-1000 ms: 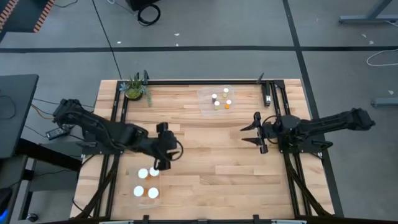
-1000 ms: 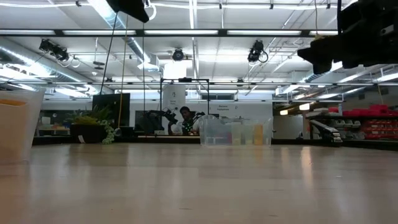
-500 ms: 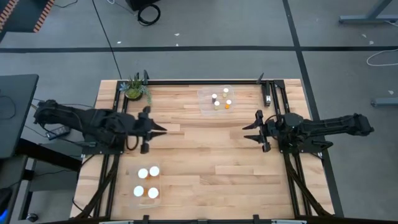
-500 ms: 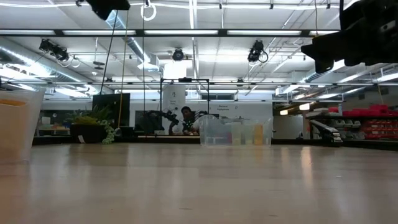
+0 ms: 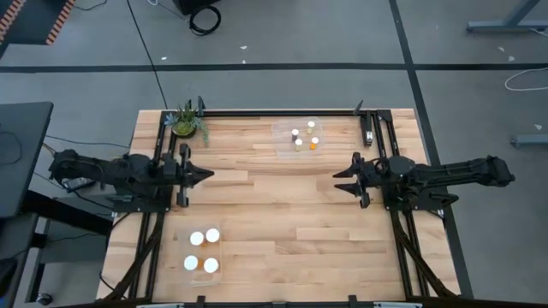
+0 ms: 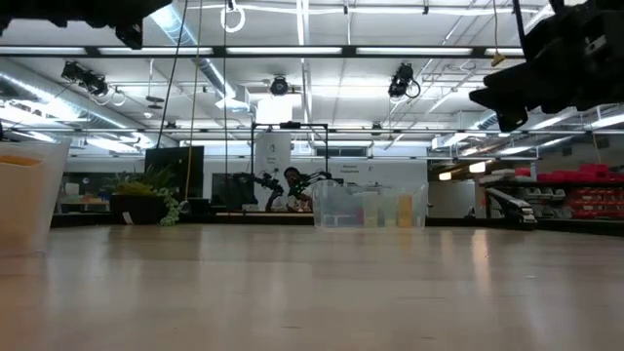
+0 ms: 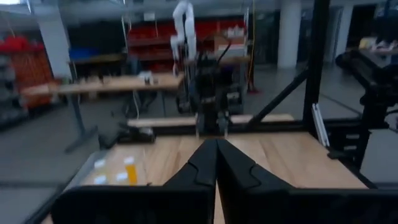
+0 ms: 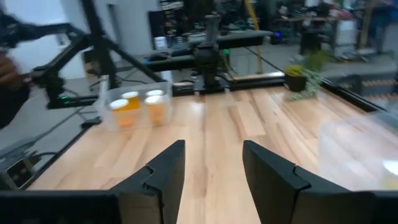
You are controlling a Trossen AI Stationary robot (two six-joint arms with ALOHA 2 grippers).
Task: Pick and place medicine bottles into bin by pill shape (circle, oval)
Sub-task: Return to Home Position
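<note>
Medicine bottles sit in two clear bins, arms raised at either side

Four wide, white-topped bottles stand in the clear bin at the table's near left. Four narrow bottles, one orange, stand in the second clear bin at the far side, right of centre. The left gripper hovers over the left part, fingers pressed together, holding nothing. The right gripper hovers at the right, fingers spread apart, empty. A potted plant sits at the far left corner.
</note>
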